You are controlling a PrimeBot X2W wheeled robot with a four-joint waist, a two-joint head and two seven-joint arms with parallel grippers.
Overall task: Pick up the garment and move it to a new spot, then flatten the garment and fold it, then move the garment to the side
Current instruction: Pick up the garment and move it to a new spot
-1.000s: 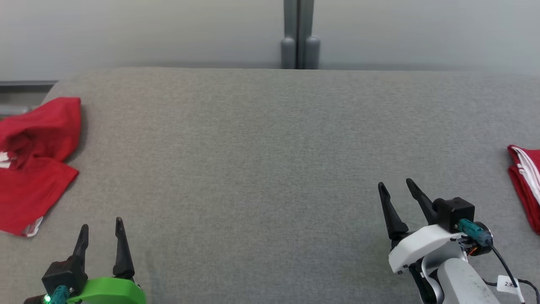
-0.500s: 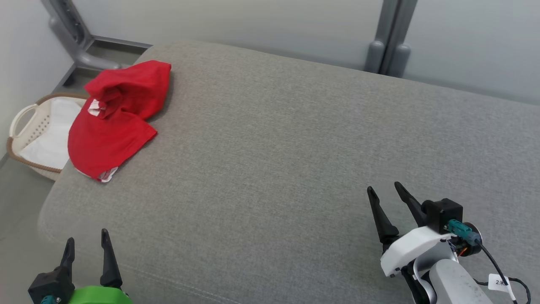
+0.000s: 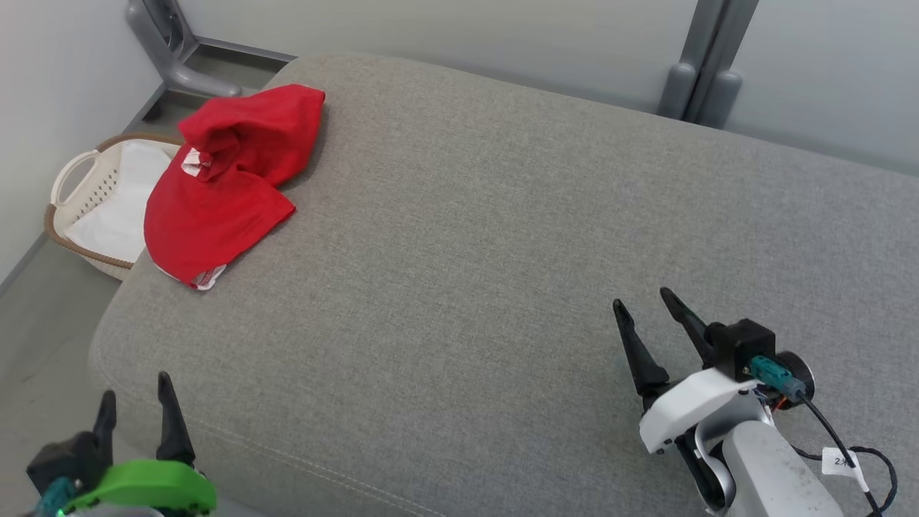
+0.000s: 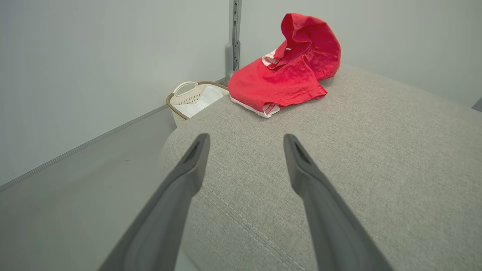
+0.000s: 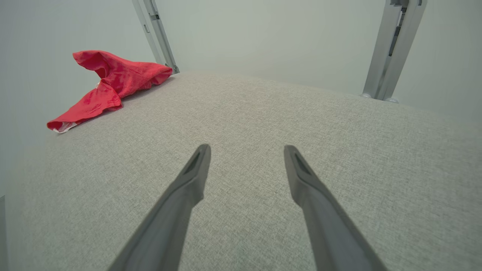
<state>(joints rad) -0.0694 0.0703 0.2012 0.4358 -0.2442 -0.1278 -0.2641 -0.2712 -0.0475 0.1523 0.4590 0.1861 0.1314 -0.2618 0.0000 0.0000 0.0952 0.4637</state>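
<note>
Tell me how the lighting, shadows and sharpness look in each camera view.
Head view: soft even light, red garment casting a thin shadow on the grey cushion. Left wrist view: garment sharp, left end effector softer up close. Right wrist view: wide-angle bend splays the metal posts, left edge hazy.

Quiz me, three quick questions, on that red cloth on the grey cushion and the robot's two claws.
1. True or false: the red garment is already folded flat on the grey cushion.
2. Which is nearer the garment? A the left gripper, B the right gripper.
3. Fill in: both grippers' jaws stand ____, holding nothing.
Key: 1 false, it lies crumpled; 2 A; 3 open.
</note>
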